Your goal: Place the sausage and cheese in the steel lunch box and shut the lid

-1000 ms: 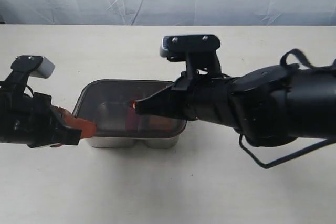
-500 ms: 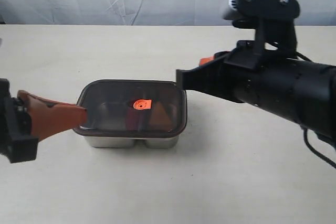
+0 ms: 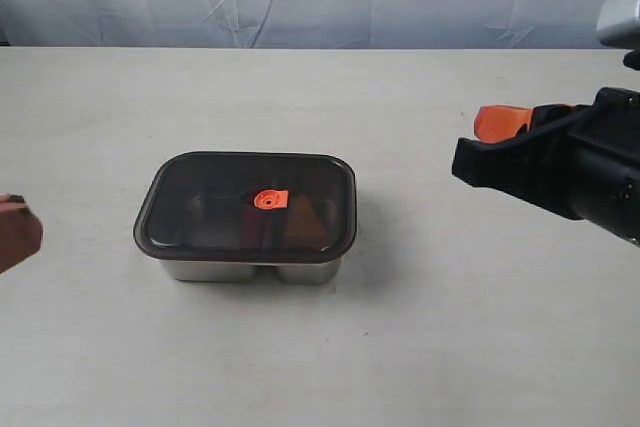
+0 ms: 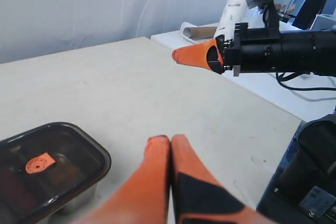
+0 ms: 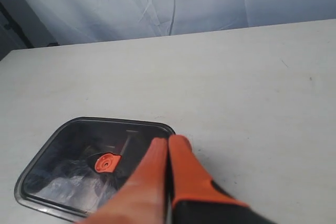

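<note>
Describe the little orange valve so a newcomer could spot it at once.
On the pale table stands one steel lunch box, capped by a dark smoky lid. At the lid's centre sits the valve, the only bright orange patch on that dark surface.

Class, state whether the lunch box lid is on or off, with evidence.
On. The lid lies flat over the steel lunch box, its rim wrapping every visible edge; how tightly, cannot tell.

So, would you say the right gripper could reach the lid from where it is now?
Probably yes. The lid sits on the steel lunch box in the open, and only open table lies between it and the right gripper, which is shut and empty. The left gripper is well clear.
</note>
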Motion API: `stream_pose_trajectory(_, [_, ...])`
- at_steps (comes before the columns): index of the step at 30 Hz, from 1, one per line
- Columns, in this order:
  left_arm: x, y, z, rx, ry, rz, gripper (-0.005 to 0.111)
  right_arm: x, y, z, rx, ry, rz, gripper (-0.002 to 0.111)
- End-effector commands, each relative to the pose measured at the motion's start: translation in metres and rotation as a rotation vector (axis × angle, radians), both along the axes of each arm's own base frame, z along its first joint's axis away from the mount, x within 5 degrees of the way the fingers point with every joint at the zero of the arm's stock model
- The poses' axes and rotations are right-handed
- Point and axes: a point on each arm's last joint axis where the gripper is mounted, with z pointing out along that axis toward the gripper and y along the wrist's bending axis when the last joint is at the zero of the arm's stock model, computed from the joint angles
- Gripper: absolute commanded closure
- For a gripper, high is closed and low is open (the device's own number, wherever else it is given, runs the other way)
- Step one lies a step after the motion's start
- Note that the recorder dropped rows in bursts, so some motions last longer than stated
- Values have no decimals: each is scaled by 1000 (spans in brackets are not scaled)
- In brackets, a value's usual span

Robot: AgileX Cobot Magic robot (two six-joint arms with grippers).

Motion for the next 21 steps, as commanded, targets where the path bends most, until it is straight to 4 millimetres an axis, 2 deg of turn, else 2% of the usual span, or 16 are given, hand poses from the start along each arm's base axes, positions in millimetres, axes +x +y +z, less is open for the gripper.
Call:
stream_pose_trajectory(1, [-15,2,5,-51,-45,-20,107,-1,-1,0,3,-5,3,109])
stream_pose_trajectory(11, [-19,3,3,-27,-65,-25,107,-1,-1,0,3,-5,5,109])
stream_pose_trajectory(17, [-9,12,3,-20,-151,129,107,-1,-1,0,3,-5,5,109])
stream_pose_trajectory(21, [-3,22,-16,-68,-179,328,107,-1,-1,0,3,-5,5,109])
